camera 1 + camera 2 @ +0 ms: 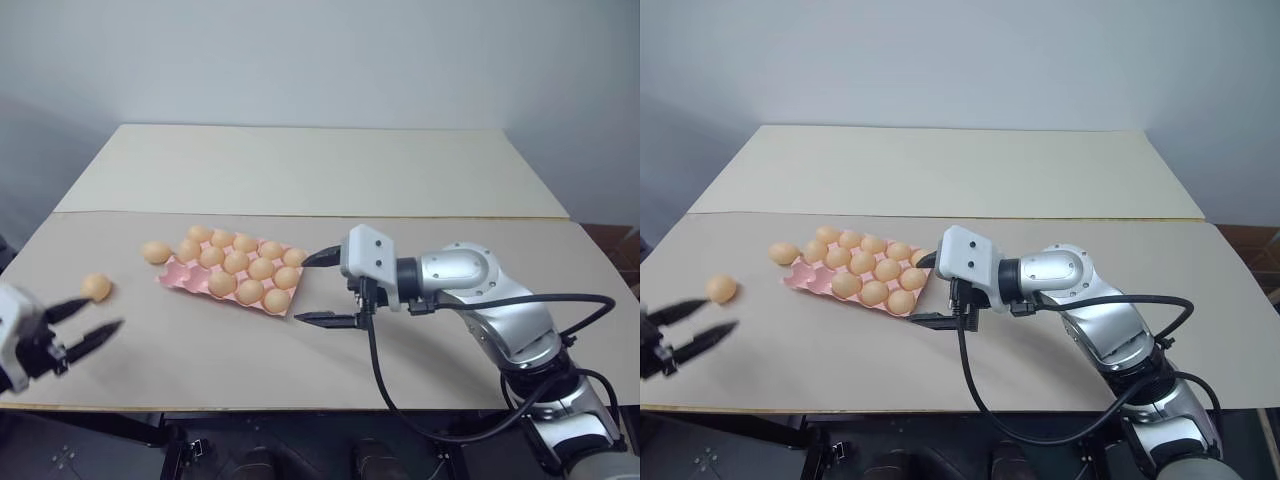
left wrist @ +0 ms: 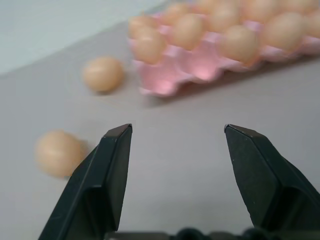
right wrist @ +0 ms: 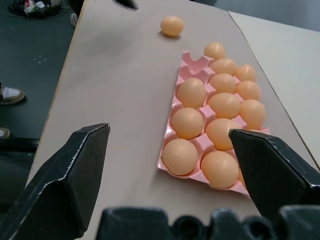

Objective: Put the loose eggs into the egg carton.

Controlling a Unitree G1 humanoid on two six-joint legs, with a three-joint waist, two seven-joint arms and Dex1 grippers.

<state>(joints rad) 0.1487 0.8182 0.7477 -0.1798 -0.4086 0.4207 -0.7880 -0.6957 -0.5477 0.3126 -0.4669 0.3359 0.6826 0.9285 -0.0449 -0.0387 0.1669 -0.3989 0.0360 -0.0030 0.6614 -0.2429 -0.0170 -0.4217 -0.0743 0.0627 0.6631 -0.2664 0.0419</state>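
1. The egg carton (image 1: pixel 232 272) lies on the tan table (image 1: pixel 400 370), a little left of the middle, set at a slant. Nearly all its cups hold eggs.
2. In the left wrist view the cups at the carton's near-left corner (image 2: pixel 172 75) look bare, though that picture is blurred there, so the count is uncertain.
3. One loose egg (image 1: pixel 155 252) rests on the table just beside the carton's left end, close to that corner.
4. A second loose egg (image 1: pixel 96 288) lies further left, well apart from the carton and near the table's left edge.
5. The left gripper (image 1: pixel 84 325) hangs low at the left edge, just beside the second egg. Its two black fingers are parted and hold nothing.
6. The right gripper (image 1: pixel 326 288) sits just off the carton's right end, pointing left towards it. Its fingers are spread wide with nothing between them; the upper fingertip is near the end row of eggs.
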